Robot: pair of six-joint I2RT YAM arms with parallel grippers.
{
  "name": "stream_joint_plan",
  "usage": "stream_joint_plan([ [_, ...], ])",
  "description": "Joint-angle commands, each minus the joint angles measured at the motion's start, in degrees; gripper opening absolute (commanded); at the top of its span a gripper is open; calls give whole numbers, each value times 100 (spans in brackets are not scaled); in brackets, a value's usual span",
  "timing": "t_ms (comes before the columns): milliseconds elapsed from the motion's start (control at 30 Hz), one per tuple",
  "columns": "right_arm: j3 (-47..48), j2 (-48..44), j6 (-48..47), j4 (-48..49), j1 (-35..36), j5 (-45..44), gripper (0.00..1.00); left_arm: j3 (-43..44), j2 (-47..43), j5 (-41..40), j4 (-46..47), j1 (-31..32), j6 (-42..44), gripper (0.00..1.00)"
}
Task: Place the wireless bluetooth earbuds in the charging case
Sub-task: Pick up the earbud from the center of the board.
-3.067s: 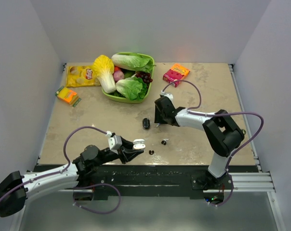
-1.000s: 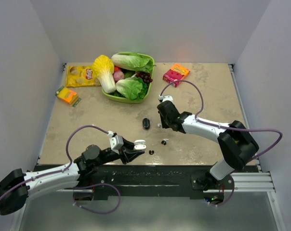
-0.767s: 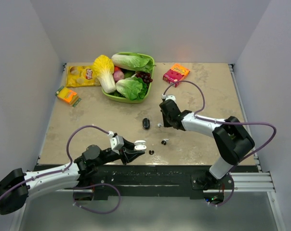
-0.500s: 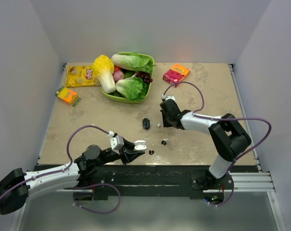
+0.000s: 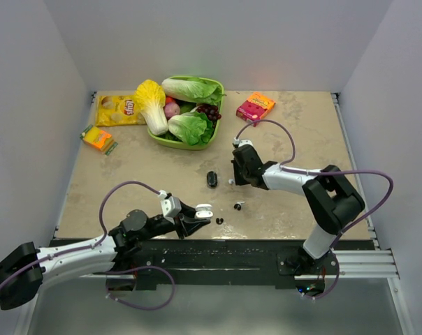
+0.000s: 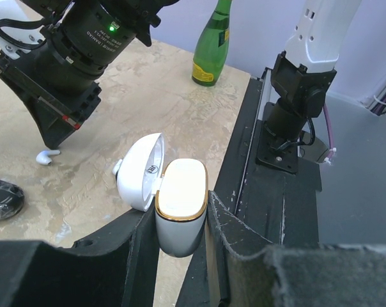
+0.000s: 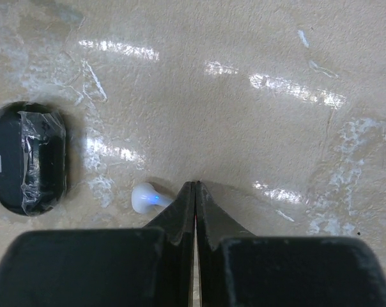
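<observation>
the left tool (image 6: 180, 239) is clamped on the charging case (image 6: 179, 203), one finger against each side of its white body. the case is held just over the near edge of the desk (image 5: 127, 174), a little left of the middle. its hinged lid is swung open toward the desk and shows a small dark mark on the inside. the rim of the body is gold-coloured, and glare hides what lies inside.

the right tool (image 7: 195, 187) points down at the middle of the desk with its two fingers pressed together at the tips and nothing between them. a white earbud (image 7: 145, 197) lies on the desk just beside the left finger. its rounded head, with a faint blue light, points toward the left edge, and its stem runs up against that finger. a black oval case (image 7: 28, 158) wrapped in clear film lies near the earbud on its left, apart from it.

two small black buds lie nearer the near edge, one (image 5: 237, 206) in front of the right tool and the other (image 5: 219, 220) close to the edge, just beside the held case.

along the far edge a green bowl (image 5: 159, 137) holds cabbages, a red-skinned vegetable and dark grapes. a yellow-leaved cabbage (image 5: 151, 105) leans on its left rim. a yellow chips bag (image 5: 117, 109) lies toward the far left corner, with an orange and green packet (image 5: 98, 138) by the left edge. a pink box (image 5: 256, 107) sits at the far edge, right of the bowl.
</observation>
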State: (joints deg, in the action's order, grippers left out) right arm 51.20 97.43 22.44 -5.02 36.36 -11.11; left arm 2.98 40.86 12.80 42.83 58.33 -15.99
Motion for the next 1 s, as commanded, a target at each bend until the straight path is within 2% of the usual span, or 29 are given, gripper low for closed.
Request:
stream_joint_plan([
  [0,-198,-162,24,97,20,153,0,-105,27,-5,463,56,-124,0],
  [500,-321,-303,253,-26,336,136,0,-96,150,-23,586,100,-133,0],
  [767,-40,-689,455,-649,337,-531,0,-105,80,-67,490,109,-124,0],
  [867,188,-971,463,-860,328,-603,16,-96,45,-93,446,118,-106,0],
  [900,250,-1015,472,-887,328,-559,26,-96,36,-102,446,118,-106,0],
  [967,451,-963,516,-957,337,-331,37,-96,36,-111,454,118,-106,0],
])
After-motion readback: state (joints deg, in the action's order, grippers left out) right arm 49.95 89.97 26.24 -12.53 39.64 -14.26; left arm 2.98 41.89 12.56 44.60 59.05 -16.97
